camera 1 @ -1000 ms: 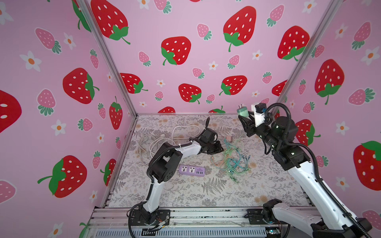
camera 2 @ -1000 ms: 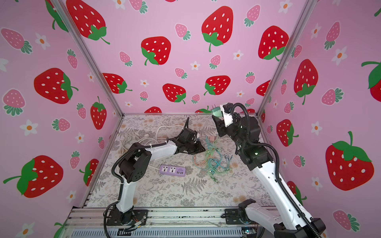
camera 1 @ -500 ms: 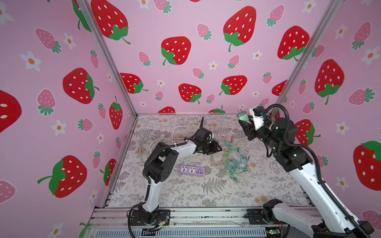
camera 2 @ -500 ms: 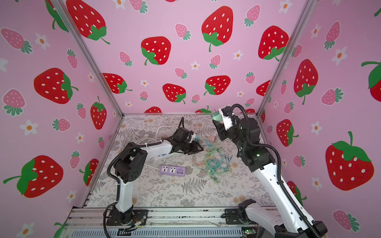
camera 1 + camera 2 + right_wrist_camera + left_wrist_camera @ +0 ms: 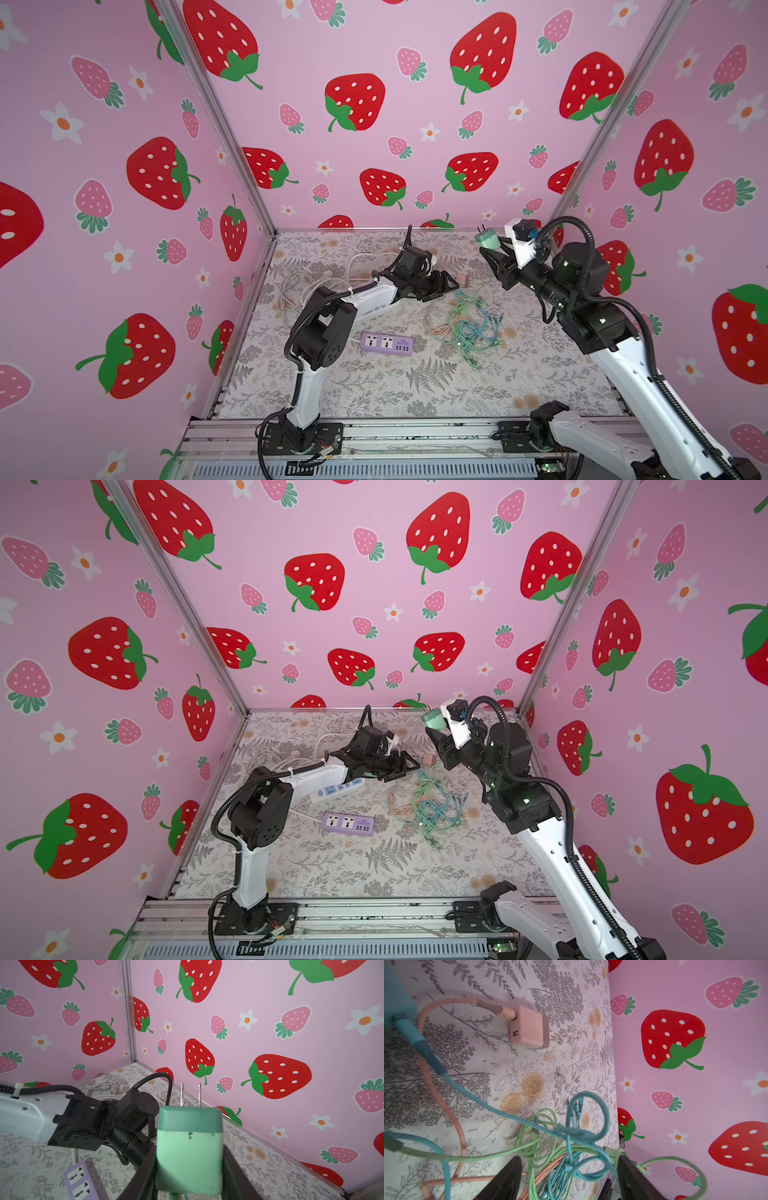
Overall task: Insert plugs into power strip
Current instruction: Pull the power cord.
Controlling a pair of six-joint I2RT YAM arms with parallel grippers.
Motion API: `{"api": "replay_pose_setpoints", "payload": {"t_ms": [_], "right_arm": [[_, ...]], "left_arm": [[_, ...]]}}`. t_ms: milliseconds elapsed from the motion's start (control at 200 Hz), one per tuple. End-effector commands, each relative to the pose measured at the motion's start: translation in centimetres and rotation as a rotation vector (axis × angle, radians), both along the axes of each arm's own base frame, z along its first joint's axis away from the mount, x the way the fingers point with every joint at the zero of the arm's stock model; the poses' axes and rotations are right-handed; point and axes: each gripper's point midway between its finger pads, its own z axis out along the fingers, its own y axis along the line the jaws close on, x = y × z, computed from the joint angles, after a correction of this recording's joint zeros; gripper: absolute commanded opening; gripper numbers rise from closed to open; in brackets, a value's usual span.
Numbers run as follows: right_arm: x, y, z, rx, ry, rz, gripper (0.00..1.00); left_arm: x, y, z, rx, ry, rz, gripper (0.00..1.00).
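The right gripper clamps a smooth mint-green cube plug with a darker cap and two thin metal prongs pointing up, raised right of centre in both top views. The left gripper spreads its fingers wide over tangled cables.

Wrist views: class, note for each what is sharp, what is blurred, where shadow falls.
Left wrist view: the teal adapter at the edge is blurred, the peach-pink adapter sharp, with a soft shadow on the mat. Right wrist view: the mint plug is sharp, part of its face shaded; the fingers of the right gripper are dark and soft.
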Motion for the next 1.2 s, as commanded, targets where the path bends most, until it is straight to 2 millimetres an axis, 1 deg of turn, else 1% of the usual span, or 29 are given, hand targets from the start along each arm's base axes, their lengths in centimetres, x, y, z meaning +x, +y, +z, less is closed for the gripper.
{"api": "replay_pose_setpoints", "payload": {"t_ms": [0,100,200,395,515,595,720,765,790,825,835,850,920,1005,1196], "right_arm": [[-1.2,0.7,1.3,0.023,-0.061,0.066,0.26],[-1.6,1.0,1.2,0.029,-0.060,0.090,0.26],[-1.8,1.1,1.0,0.033,-0.062,0.104,0.26],[-1.8,1.1,0.8,0.032,-0.069,0.106,0.26],[-1.8,1.2,0.6,0.030,-0.069,0.107,0.26],[-1.7,1.2,0.5,0.030,-0.067,0.111,0.26],[-1.8,1.2,0.5,0.029,-0.068,0.111,0.26],[-1.8,1.2,0.4,0.026,-0.069,0.108,0.26],[-1.7,1.1,0.4,0.024,-0.070,0.105,0.26],[-1.8,1.0,0.4,0.024,-0.073,0.101,0.26],[-1.8,1.0,0.4,0.023,-0.072,0.099,0.26],[-1.8,1.0,0.3,0.021,-0.072,0.098,0.26],[-1.7,0.8,0.2,0.018,-0.073,0.089,0.26],[-1.3,0.6,-0.3,0.009,-0.068,0.066,0.26],[-0.2,0.2,-2.4,-0.026,-0.030,0.013,0.24]], "left_arm": [[1.6,-1.0,1.2,-0.017,-0.022,0.023,0.75],[2.0,-1.4,1.0,-0.006,-0.021,0.019,0.71],[2.2,-1.5,0.4,0.009,-0.017,0.016,0.59],[1.4,-1.3,-0.7,0.030,0.006,0.000,0.41],[1.1,-1.4,-0.8,0.020,0.015,-0.014,0.36],[1.0,-1.7,-0.8,0.017,0.015,-0.027,0.29],[0.9,-1.8,-1.0,0.027,0.019,-0.034,0.22],[1.0,-1.6,-1.1,0.034,0.018,-0.031,0.18],[0.9,-1.5,-1.2,0.038,0.018,-0.031,0.14],[0.9,-1.5,-1.2,0.040,0.017,-0.032,0.07],[0.8,-1.4,-1.3,0.041,0.019,-0.031,0.03],[0.8,-1.4,-1.2,0.042,0.017,-0.030,0.00],[0.7,-1.2,-1.3,0.046,0.018,-0.033,0.00],[0.6,-1.0,-1.0,0.047,0.010,-0.039,0.00],[0.5,-0.1,0.5,0.063,-0.028,-0.039,0.00]]}}
